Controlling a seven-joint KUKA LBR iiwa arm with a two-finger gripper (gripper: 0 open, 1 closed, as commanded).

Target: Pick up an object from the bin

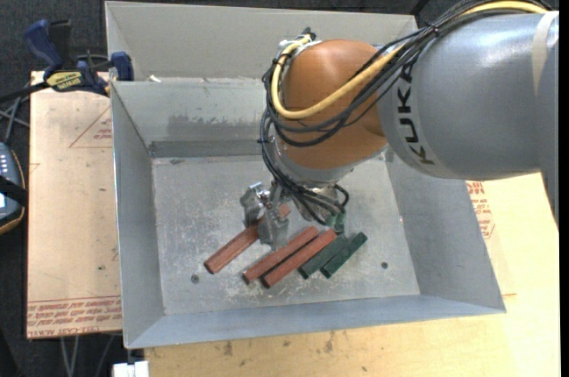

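My gripper (264, 220) reaches down near the middle of the bin floor, its metal fingers low over the upper end of a red-brown flat bar (233, 252) that lies slanted to the lower left. Whether the fingers grip that bar I cannot make out. Just right of it lie two more red-brown bars (289, 257) side by side, slanted the same way. Two dark green bars (335, 252) lie beyond them, at the right end of the row.
The orange dome and looped cables on the wrist hang over the bin's centre and hide the floor behind the gripper. The big grey arm covers the far part of the bin's right wall. Bare floor stretches to the left and front of the bars.
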